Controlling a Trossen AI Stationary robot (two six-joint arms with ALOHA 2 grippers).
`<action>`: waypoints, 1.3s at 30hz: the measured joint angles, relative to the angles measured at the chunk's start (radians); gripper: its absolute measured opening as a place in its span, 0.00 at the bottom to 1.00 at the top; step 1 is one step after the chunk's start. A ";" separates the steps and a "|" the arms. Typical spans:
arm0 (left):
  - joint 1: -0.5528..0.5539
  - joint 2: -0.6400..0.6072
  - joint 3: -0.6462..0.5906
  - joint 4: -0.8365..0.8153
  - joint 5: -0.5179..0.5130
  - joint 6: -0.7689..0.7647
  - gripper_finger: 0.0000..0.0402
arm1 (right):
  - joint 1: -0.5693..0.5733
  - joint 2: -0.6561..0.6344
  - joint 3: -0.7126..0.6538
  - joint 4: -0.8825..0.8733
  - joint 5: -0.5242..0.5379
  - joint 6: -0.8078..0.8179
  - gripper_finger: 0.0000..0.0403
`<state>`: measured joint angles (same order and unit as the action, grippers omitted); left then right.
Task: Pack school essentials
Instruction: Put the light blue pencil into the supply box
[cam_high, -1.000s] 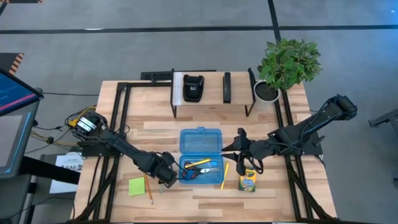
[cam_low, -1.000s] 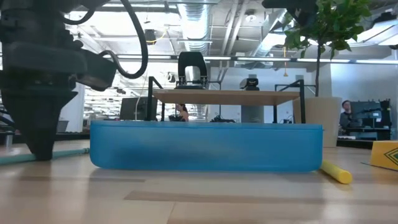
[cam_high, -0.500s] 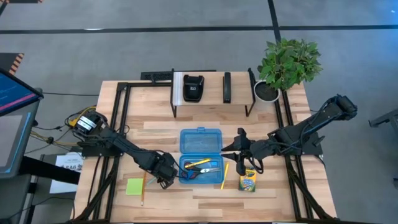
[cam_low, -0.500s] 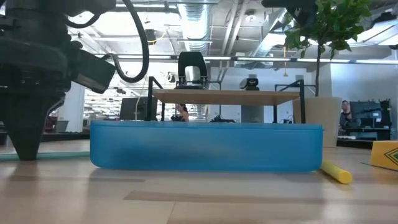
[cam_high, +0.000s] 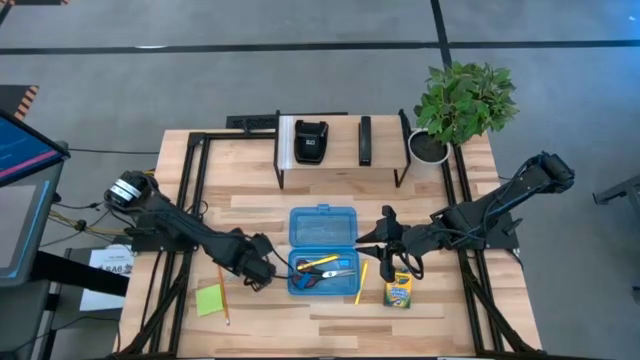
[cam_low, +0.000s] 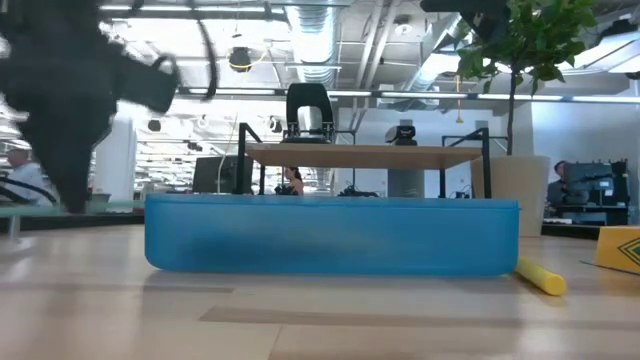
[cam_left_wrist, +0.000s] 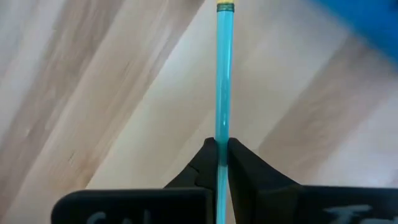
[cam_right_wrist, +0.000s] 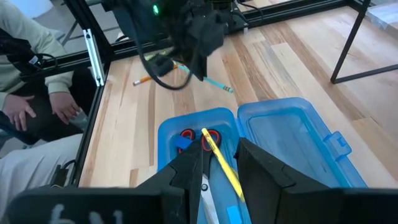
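Note:
My left gripper (cam_high: 254, 271) stands just left of the open translucent blue case (cam_high: 322, 250) and is shut on the teal pencil (cam_left_wrist: 223, 74). It also shows as a dark blurred shape (cam_low: 70, 150) in the low view. Red-handled scissors (cam_high: 308, 281), a yellow pencil (cam_high: 320, 262) and a blue eraser (cam_right_wrist: 181, 143) lie in the case's near half. A second yellow pencil (cam_high: 361, 282) and the crayon box (cam_high: 399, 291) lie right of the case. The green sticky-note pad (cam_high: 209, 301) and the orange pencil (cam_high: 224, 301) lie left of it. My right gripper (cam_right_wrist: 217, 171) hovers open over the case's right side. My left gripper pinches the teal pencil's shaft (cam_left_wrist: 221, 140) between its two fingers, which lie across the pencil. The rest of the pencil runs out sideways from the fingertips (cam_left_wrist: 208, 155), and its ferrule end (cam_left_wrist: 224, 7) points toward the case. In the right wrist view the pencil (cam_right_wrist: 217, 84) slants down just above the table.
A dark metal rack (cam_high: 342, 150) with black devices stands at the far edge, and a potted plant (cam_high: 462, 100) stands at the far right corner. A seated person (cam_right_wrist: 31, 93) is beyond the table's left side. Bare wood lies near the front edge.
My left gripper has moved a little toward the table's far edge and risen off the tabletop, closing on the teal pencil and lifting it. The sticky-note pad and the orange pencil have slid a little to the left. The right arm has kept still.

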<state>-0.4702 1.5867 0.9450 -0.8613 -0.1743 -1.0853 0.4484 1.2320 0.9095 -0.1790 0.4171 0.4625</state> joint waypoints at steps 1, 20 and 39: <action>0.000 -0.011 0.012 0.004 -0.017 0.016 0.00 | 0.000 0.000 0.000 0.000 0.000 0.000 0.30; 0.016 0.234 0.474 0.134 -0.089 0.663 0.00 | -0.008 0.000 0.000 -0.001 0.004 0.000 0.30; 0.122 0.497 0.702 0.081 0.010 0.878 0.00 | -0.008 0.000 0.000 -0.023 0.003 -0.001 0.30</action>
<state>-0.3484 2.0833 1.6466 -0.7807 -0.1639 -0.2069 0.4404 1.2320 0.9092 -0.2020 0.4206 0.4620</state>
